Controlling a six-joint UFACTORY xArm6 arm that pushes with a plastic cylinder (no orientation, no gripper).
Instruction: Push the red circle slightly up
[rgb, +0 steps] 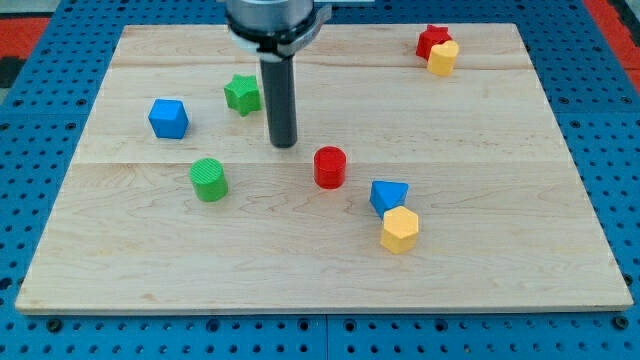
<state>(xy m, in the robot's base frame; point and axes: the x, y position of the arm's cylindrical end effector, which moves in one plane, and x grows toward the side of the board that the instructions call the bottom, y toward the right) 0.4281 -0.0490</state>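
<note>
The red circle (330, 167) is a short red cylinder near the middle of the wooden board (480, 260). My tip (284, 145) is the lower end of a dark rod that comes down from the view's top. The tip stands to the left of the red circle and a little above it, with a small gap between them. A green star (243, 94) lies just left of the rod.
A blue cube (168, 118) and a green circle (209, 179) lie at the left. A blue triangle (387, 195) touches a yellow hexagon (400, 230) below right of the red circle. A red star (432, 40) and a yellow block (443, 58) sit at the top right.
</note>
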